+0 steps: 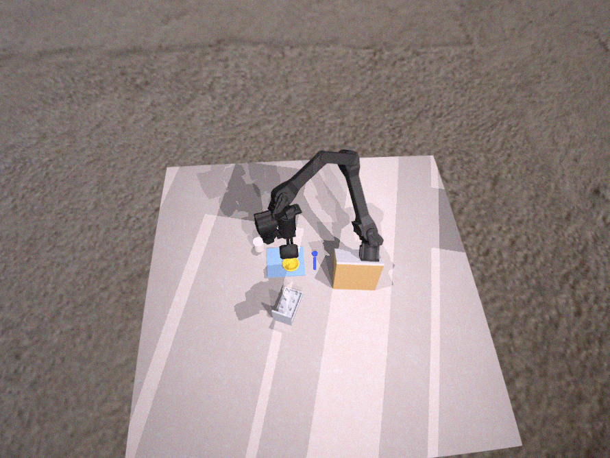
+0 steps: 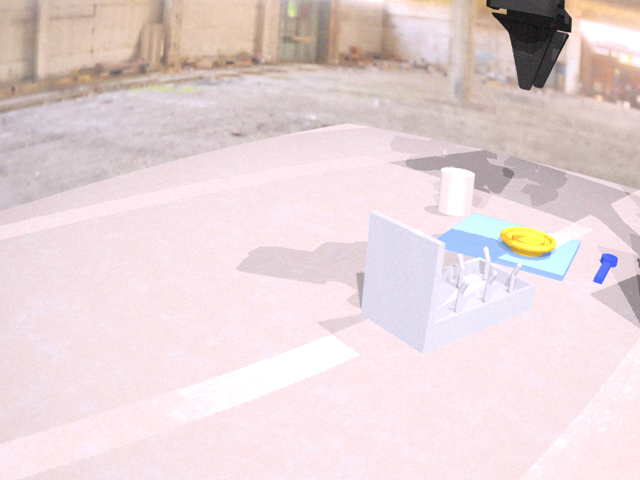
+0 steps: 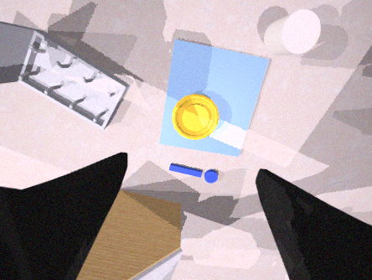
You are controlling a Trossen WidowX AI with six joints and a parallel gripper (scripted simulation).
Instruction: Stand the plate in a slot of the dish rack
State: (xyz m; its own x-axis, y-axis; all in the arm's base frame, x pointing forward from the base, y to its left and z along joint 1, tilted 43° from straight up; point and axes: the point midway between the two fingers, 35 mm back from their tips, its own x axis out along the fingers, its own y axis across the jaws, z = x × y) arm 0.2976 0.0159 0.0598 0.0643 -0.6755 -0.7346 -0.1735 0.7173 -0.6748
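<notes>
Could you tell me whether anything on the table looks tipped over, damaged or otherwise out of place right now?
Nothing stands out. The yellow plate lies flat on the blue mat, the dish rack and white cup stand upright, and the open gripper hangs well above the plate, holding nothing.

On the tabletop (image 2: 206, 310): 1 yellow plate (image 2: 527, 241), 1 dish rack (image 2: 444, 294), 1 blue mat (image 2: 465, 237), 1 white cup (image 2: 456, 191), 1 blue peg (image 2: 605, 268), 1 wooden box (image 1: 357, 275).
</notes>
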